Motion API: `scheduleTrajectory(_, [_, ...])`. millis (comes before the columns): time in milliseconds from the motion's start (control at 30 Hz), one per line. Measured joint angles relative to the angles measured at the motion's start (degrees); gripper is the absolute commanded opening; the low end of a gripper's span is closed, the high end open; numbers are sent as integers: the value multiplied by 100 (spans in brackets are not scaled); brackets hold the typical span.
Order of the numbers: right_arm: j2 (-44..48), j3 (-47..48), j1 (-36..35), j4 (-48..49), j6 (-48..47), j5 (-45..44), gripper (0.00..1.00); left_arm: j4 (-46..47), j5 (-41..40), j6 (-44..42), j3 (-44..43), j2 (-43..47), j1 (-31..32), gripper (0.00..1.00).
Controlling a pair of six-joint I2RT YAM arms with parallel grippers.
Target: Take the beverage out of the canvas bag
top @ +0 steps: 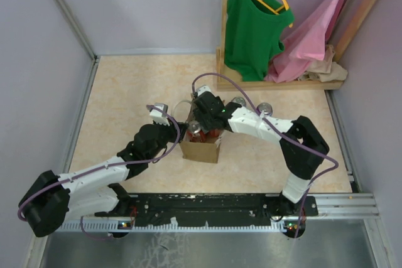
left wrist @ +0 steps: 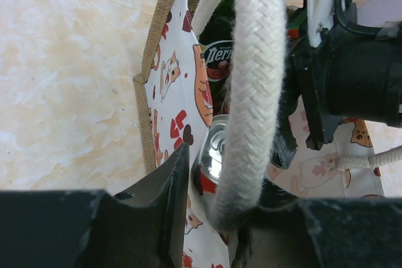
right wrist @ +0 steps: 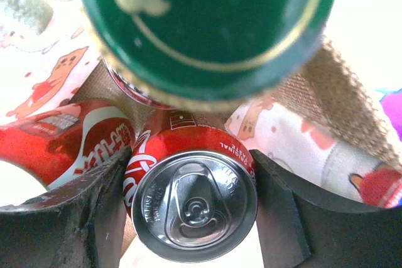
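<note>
Two cans are already out on the table; the red cola can (right wrist: pixel 195 202) stands upright inside the canvas bag (top: pixel 200 150), beside a green-capped bottle (right wrist: pixel 207 23). The left end effector (left wrist: pixel 217 218) is part open around the bag's white rope handle (left wrist: pixel 254 61). The right end effector (right wrist: pixel 188 161) is down in the bag with a finger on each side of the can, but I can't tell if it's gripping. Remaining: secure the grip and lift the can clear.
</note>
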State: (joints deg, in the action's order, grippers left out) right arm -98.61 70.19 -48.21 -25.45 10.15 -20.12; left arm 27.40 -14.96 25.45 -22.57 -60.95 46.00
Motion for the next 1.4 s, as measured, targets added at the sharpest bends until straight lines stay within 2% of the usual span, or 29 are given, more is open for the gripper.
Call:
scheduleTrajectory(200, [411,195,0,-417,-31,-103,0,0,2,-2,0,0,0,33])
scheduleTrajectory(467, [1784,734,0,-586,-118,-527,0,-2,15,-4,0,-24,4,33])
scheduleTrajectory(600, [2813,758,0,-503,-249,-1318,0,42,46,-2,0,-87,4,33])
scheduleTrajectory(733, [3298,756,2,-490,-286,-2116,0,96,85,-2,-2,-129,4,33])
scheduleTrajectory(933, [3434,588,210,-1161,201,-2953,0,101,101,-42,-2,-131,4,33])
scheduleTrajectory(1167, [3379,-374,385,-2151,1141,-2752,0,101,103,-68,-2,-131,4,33])
scheduleTrajectory(1400, [3368,-1362,422,-2175,1725,-2109,0,181,157,-68,-4,-210,4,33])
